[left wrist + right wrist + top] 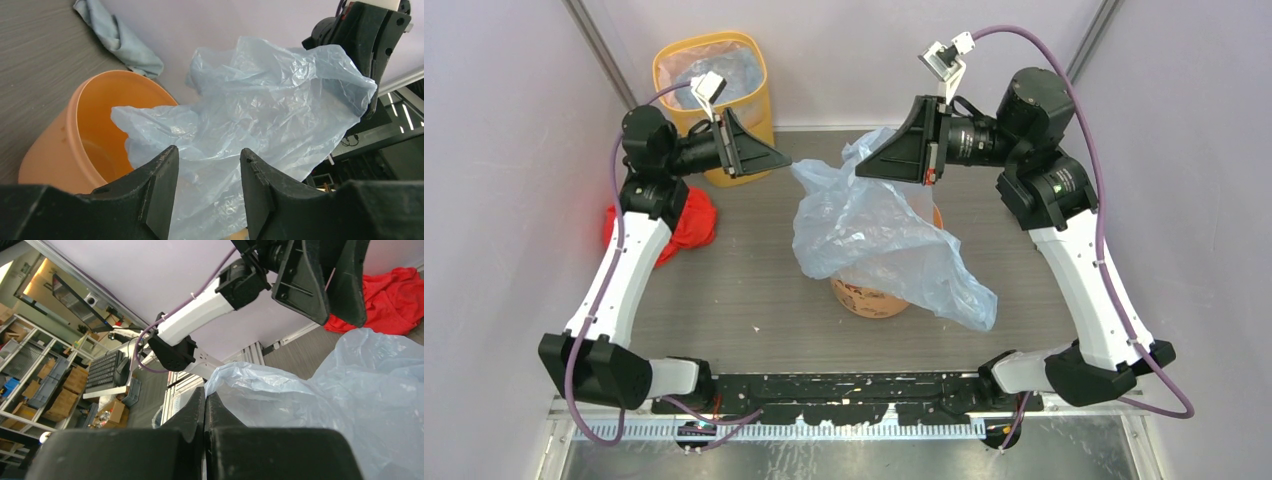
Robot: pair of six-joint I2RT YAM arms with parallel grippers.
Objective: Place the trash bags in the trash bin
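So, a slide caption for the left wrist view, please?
Open left gripper faces a blue trash bag hanging from the right gripper over the orange bin.

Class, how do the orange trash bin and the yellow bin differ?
The orange trash bin has a round rim; the yellow bin a rounded-square one. The orange trash bin stands mid-table under a blue trash bag; the yellow bin stands at the far left, lined. Both stand upright, open-topped.
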